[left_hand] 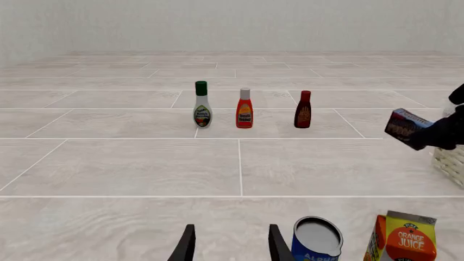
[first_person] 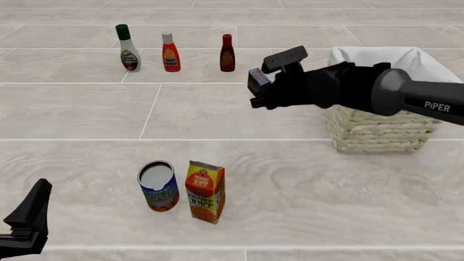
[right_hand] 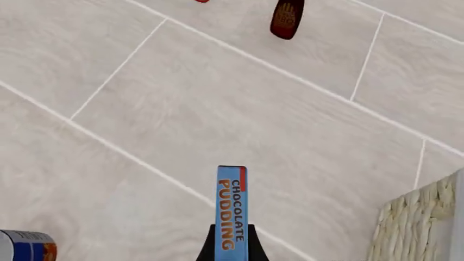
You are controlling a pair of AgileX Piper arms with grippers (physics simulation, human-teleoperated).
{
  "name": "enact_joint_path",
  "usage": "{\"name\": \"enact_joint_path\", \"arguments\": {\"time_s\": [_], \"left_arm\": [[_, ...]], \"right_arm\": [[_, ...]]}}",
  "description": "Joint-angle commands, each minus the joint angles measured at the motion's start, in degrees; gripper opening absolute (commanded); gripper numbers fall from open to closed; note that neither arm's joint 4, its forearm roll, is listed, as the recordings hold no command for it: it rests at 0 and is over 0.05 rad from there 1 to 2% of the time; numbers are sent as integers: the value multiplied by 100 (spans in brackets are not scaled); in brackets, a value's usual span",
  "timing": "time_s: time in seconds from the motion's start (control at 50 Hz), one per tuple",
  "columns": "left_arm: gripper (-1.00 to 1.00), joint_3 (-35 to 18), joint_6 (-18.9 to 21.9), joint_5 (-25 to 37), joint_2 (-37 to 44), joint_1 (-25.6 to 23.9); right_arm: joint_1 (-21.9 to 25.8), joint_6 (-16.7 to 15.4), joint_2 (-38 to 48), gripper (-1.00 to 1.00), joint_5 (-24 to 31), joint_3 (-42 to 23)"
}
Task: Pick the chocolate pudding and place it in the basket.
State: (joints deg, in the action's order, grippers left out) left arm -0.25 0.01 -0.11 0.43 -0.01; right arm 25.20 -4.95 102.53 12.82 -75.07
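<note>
The chocolate pudding (right_hand: pixel 232 209) is held aloft, clamped between the jaws of the right gripper (first_person: pixel 258 91), its long axis running out along the fingers and away from the wrist. The basket (first_person: pixel 377 130) lies just beside it, toward the right arm's own side, so a short sideways carry is judged sufficient. The left gripper (left_hand: pixel 230 244), parted and empty, is well apart.

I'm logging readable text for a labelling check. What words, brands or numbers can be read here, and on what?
"CHOCOLATE PUDDING": pudding box, held in the right gripper.
"ORANGE JUICE": juice carton.
"PiPER": right arm.
Blue can: partial "ALPHA", rest cut off.
Three bottles: labels too small to read.
No numbers legible.
</note>
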Motion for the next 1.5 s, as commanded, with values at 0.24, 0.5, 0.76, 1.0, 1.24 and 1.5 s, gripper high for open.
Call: {"name": "enact_joint_path", "arguments": {"time_s": [0.24, 0.5, 0.76, 1.0, 1.24, 1.5], "left_arm": [[100, 0, -1, 0, 1, -1], [100, 0, -1, 0, 0, 0], [100, 0, -2, 0, -1, 0], [100, 0, 1, 0, 0, 0], [100, 0, -2, 0, 1, 1], [100, 0, 1, 0, 0, 0]], "right_arm": [[-338, 296, -657, -100, 574, -485], [-698, 351, -815, -100, 864, -858], [-1232, 336, -884, -100, 1179, -1421], [-1626, 491, -913, -100, 1443, -1773], [-1955, 577, -923, -100, 1587, -2021], [-2598, 716, -739, -100, 1676, -2297]]}}
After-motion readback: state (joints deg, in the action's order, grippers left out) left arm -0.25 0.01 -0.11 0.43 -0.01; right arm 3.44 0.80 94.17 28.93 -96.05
